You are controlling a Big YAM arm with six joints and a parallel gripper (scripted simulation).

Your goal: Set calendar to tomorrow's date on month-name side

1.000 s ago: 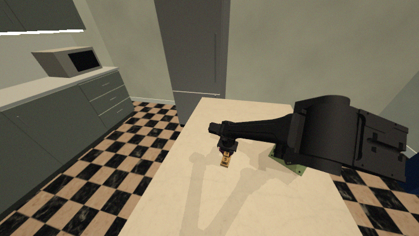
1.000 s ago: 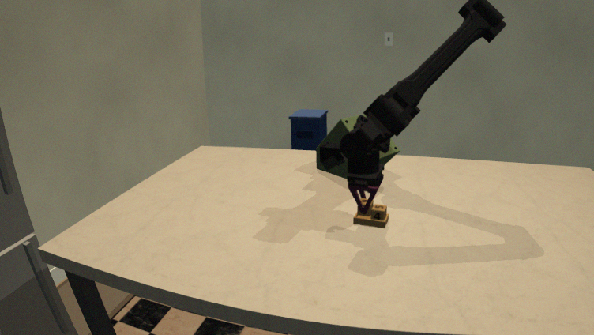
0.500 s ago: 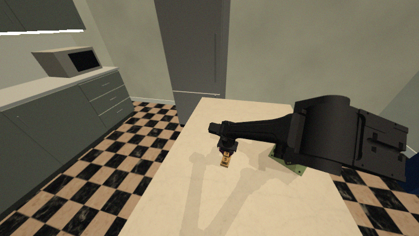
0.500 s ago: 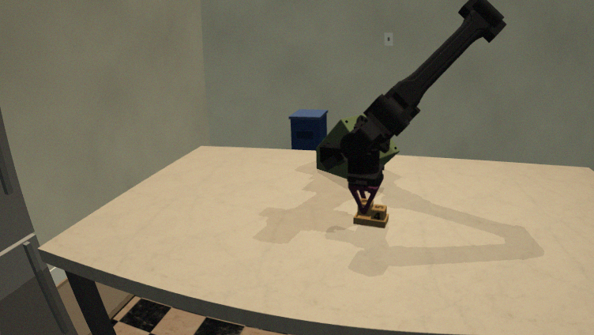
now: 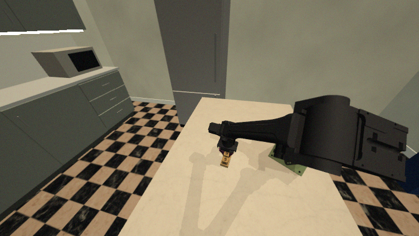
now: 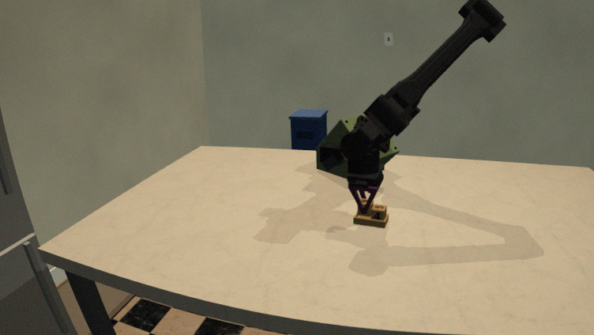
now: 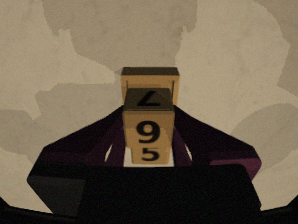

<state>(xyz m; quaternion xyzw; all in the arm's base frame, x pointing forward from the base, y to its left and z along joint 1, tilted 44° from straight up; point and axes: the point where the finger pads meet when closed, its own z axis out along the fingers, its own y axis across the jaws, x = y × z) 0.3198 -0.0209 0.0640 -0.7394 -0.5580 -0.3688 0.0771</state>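
A broad, pale, marbled rectangular table (image 5: 263, 205) (image 6: 249, 250) (image 7: 240, 30) carries the small tan tray, the landmark here. Past the tray's end of the table stands a tall grey refrigerator (image 5: 196, 49), with no readable brand. A long black jointed arm (image 5: 263, 127) (image 6: 441, 62) reaches over the tray. Well apart from the tray, on a counter, is a boxy beige microwave (image 5: 64, 61) with a dark front; behind the tray in the exterior view, beyond the table, is a blue lidded box (image 6: 308, 129). The green angular mount (image 5: 300, 171) (image 6: 353, 121) stands on the table, apart from the tray.

Over one end of the tray, the gripper (image 5: 226, 153) (image 6: 364, 209) (image 7: 148, 112) has its dark purple fingers partly open, closed against opposite sides of a tan wooden cube (image 5: 227, 153) (image 6: 364, 201) (image 7: 148, 117). The rectangular tan tray (image 5: 224, 166) (image 6: 369, 221) (image 7: 150, 72) lies flat on the table. The held cube is above its floor, higher than the second tan cube (image 5: 225, 160) (image 6: 378, 212) (image 7: 150, 156), which stands in the tray's other end. The held cube's top reads 9, and one side seems to bear a 7. The second cube reads 5 on top and 4 on a side. Which side carries the month's name cannot be told.
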